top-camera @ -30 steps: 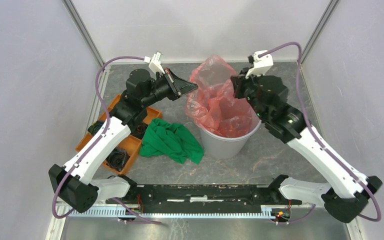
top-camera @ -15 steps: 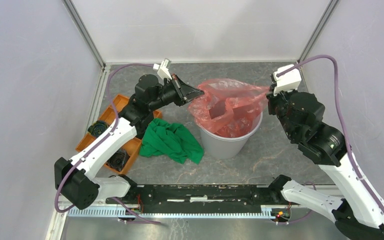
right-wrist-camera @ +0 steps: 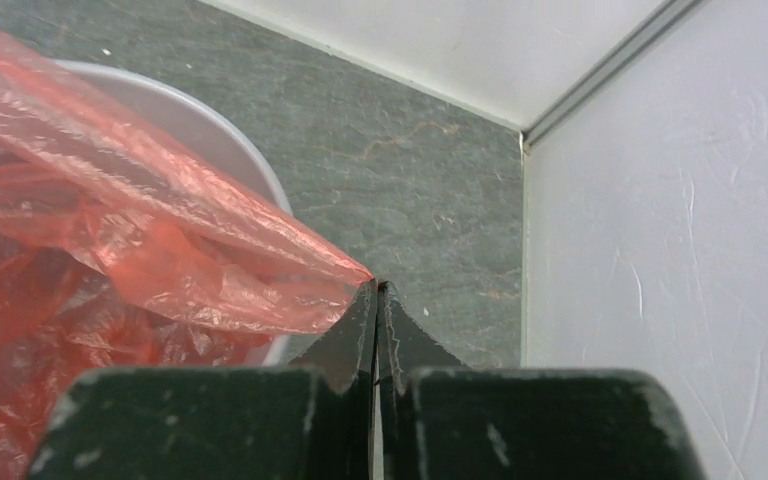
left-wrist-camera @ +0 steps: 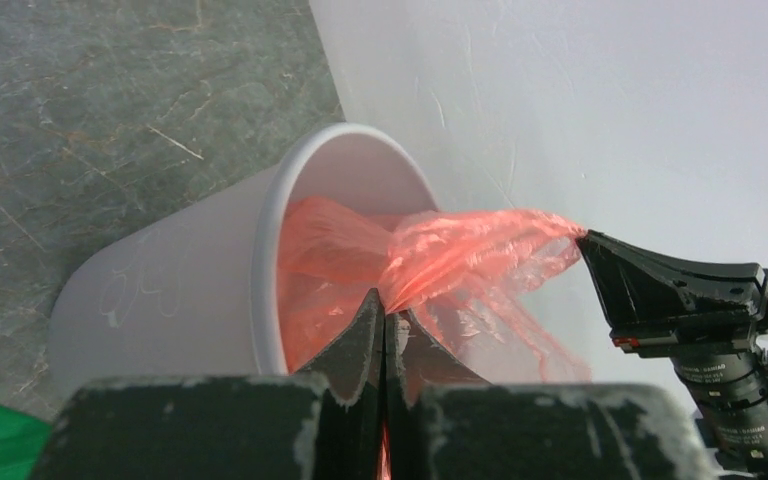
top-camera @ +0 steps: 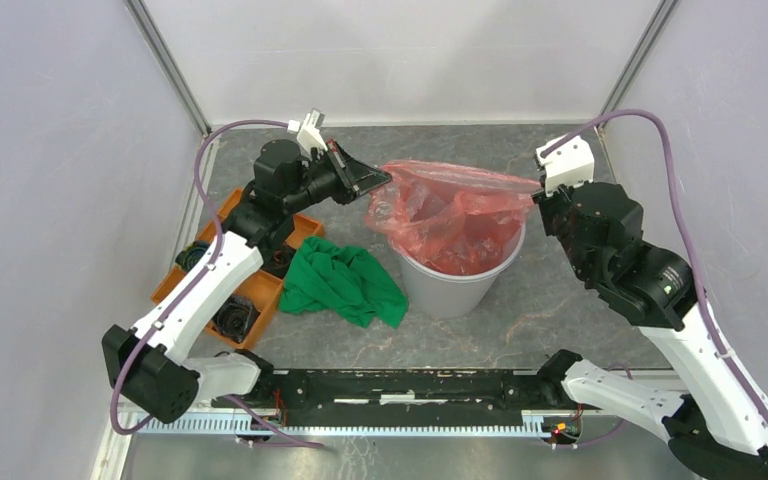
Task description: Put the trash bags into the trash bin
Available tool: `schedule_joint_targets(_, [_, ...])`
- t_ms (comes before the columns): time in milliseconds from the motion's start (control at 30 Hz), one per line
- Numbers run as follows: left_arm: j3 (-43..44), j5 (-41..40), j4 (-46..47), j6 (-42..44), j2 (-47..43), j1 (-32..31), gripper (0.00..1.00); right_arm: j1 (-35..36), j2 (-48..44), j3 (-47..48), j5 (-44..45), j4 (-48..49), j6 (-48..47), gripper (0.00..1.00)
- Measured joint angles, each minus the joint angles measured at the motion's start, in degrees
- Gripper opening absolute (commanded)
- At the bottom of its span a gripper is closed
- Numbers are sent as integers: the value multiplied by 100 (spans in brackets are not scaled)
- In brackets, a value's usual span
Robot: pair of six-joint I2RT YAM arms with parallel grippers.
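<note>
Bag (top-camera: pixel 455 205) first: the red-pink film is stretched across the mouth of the bin (top-camera: pixel 460 288). Its lower part sags crumpled inside the bucket, and its upper edge is pulled taut above the rim between my two grippers.

My left gripper (left-wrist-camera: pixel 385 312) is pressed together on a pinch of the film at the bin's left side. From my left wrist, the plastic fans out from between the fingertips and runs across the opening toward my other arm's fingers.

My right gripper (right-wrist-camera: pixel 375 288) is likewise clamped on the bag, at the right side of the bin. There the film narrows to a point right where the two fingers meet (no gap shows between them).

From above, the top of the bag reads as a tight band from one grip to the other, lying over the far half of the rim. The near part of the rim is bare and white.

The bin stands upright on the grey table (top-camera: pixel 540 310), about midway between my arms. Just to its left lies a green cloth (top-camera: pixel 345 280), touching or nearly touching the bin's wall; I cannot tell which. Further left, beneath my left arm, sits an orange tray (top-camera: pixel 265 290) with black rolls (top-camera: pixel 232 318) in its compartments.
</note>
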Motion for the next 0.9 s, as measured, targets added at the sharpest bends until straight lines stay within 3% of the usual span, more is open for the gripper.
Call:
schedule_joint_targets(167, [111,46,0,74,-96,-2,2,0,-22,168,-186,267,-81,2])
schedule_joint_targets(300, [238,144,-2,120,-33,0,2,-4,76,114,229,778,-234,0])
schedule_joint_targets(400, [444,299,-33,247,153,68,2,-20,332,70,590,1158,-350,0])
schedule_joint_targets(533, [787,407,-144,426,310,195,2,-208,780,39,428,1648,-468,3])
schedule_joint_targets(600, [822,494,-20,431,319,240,2,-323,999,109,330,1613,-415,16])
schedule_joint_targets(767, [584,741,293,407,313,245,2,-417,1453,820,35,739,42,60])
schedule_joint_targets(833, [474,798,343,343,317,238,2,-417,1410,1189,-214,284,275,72])
schedule_joint_targets(900, [417,855,444,280,321,232,2,-417,1259,1414,-487,-37,535,77])
